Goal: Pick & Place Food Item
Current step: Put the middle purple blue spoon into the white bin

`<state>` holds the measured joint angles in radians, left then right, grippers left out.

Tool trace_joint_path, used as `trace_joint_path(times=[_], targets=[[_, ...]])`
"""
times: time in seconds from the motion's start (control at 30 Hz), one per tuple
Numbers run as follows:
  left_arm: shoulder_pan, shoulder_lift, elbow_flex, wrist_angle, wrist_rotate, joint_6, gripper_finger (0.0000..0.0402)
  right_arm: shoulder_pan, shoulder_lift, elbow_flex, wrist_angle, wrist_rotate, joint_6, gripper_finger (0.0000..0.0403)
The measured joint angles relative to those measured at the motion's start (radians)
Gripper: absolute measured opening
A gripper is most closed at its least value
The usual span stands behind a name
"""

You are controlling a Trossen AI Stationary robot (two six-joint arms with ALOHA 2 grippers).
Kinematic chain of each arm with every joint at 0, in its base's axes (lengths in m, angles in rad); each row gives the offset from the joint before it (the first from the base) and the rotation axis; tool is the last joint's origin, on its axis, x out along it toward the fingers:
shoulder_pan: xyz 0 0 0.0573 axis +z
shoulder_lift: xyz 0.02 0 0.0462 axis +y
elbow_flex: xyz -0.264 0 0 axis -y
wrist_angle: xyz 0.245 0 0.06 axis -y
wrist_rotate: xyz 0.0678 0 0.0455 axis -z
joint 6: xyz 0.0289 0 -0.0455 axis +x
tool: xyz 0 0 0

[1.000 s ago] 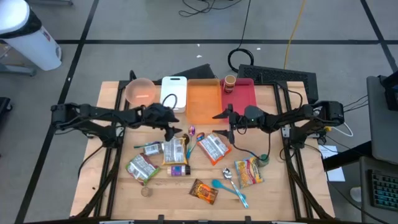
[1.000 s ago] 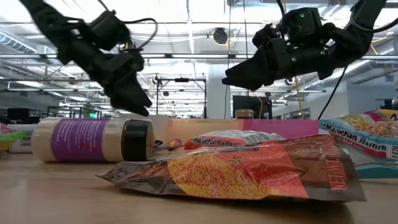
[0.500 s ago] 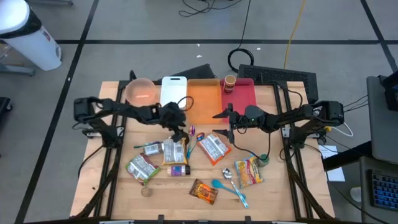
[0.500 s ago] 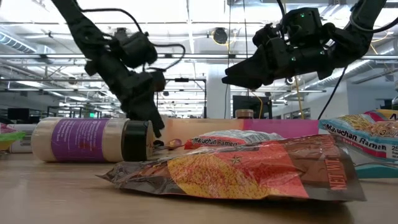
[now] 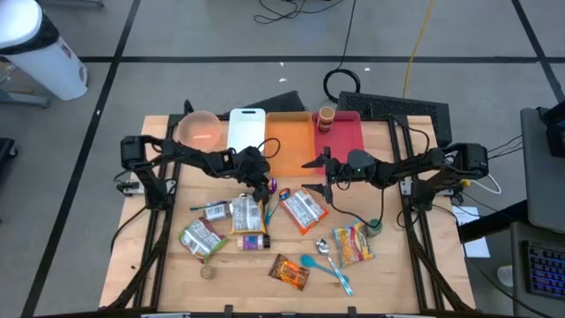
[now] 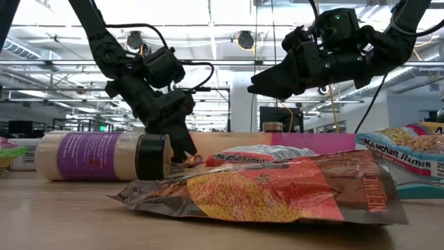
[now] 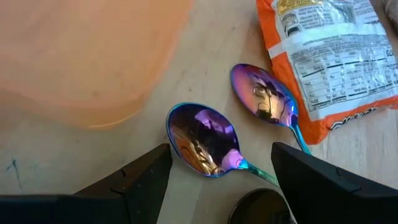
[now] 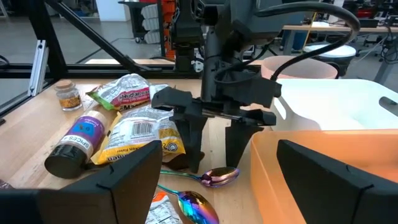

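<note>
While the right tool (image 5: 309,163) stays open and empty, left tool (image 5: 265,184) has dropped, open, straddling a spoon (image 7: 205,138) by the orange tray (image 5: 287,141).

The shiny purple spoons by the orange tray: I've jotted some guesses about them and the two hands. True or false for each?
1. The left hand is open over a purple spoon. True.
2. Two purple spoons lie side by side. True.
3. The spoons sit inside the orange tray. False: they lie on the table beside it.
4. The right hand grips a ramen packet. False: it hangs open, empty, above the table.
</note>
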<state>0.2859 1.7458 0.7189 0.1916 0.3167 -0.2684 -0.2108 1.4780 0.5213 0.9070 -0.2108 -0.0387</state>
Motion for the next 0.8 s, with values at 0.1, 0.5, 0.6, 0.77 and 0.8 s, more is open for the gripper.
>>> trace_joint_path(times=[0.1, 0.5, 0.6, 0.77, 0.8], targets=[[0.0, 0.0, 0.0, 0.008, -0.003, -0.003, 0.0276, 0.0, 0.0, 0.0, 0.0, 0.0, 0.0, 0.0313], [0.0, 0.004, -0.002, 0.021, -0.056, -0.007, 0.0088, 0.0, 0.0, 0.0, 0.0, 0.0, -0.003, 0.0313], [0.0, 0.004, -0.002, 0.024, -0.055, -0.009, 0.004, 0.0, 0.0, 0.0, -0.001, 0.0, -0.003, 0.0313], [-0.001, 0.002, -0.002, 0.028, -0.037, -0.06, 0.0011, 0.0, 0.0, 0.0, -0.002, 0.0, -0.003, 0.0313], [-0.001, 0.002, -0.002, 0.027, -0.023, -0.06, 0.0011, 0.0, 0.0, 0.0, -0.003, 0.0, -0.003, 0.0313]])
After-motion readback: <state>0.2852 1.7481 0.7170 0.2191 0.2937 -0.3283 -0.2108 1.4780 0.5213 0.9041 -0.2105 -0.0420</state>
